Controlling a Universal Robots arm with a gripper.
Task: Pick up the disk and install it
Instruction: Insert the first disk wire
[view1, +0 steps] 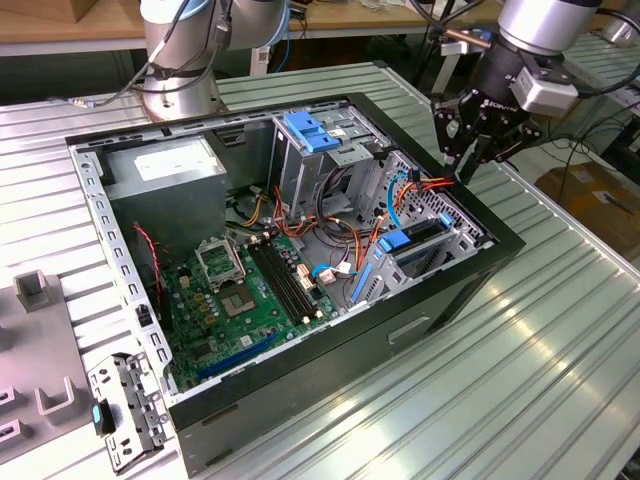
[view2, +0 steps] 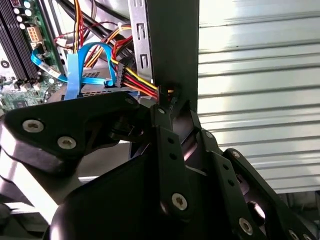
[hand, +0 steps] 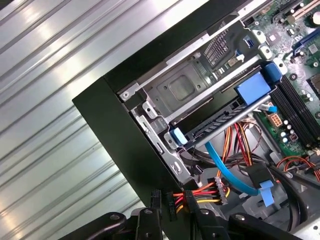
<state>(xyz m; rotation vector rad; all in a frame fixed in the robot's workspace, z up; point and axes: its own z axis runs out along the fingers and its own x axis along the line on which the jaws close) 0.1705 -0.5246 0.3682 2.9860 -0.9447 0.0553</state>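
The disk (hand: 220, 121) stands on edge in the metal drive cage at the corner of the open computer case (view1: 470, 275), with its blue carrier rails (hand: 254, 90) showing; in the exterior view the disk (view1: 400, 242) sits at the case's right end. My gripper (view1: 468, 165) hangs over the case's far right wall, a little beyond the disk. Its fingertips (hand: 192, 202) stand close together around the red, yellow and black power cable (hand: 200, 192), and in the second wrist view the gripper (view2: 165, 100) meets that cable (view2: 142, 84) at the case wall. A loose blue data cable (hand: 225, 165) hangs beside it.
A tall drive cage with a blue latch (view1: 315, 130) rises at the back of the case. The green motherboard (view1: 250, 290) and power supply (view1: 165, 165) lie inside. The robot base (view1: 180, 60) stands behind. A loose metal bracket (view1: 125, 410) and grey fixtures (view1: 30, 290) lie at the exterior view's left.
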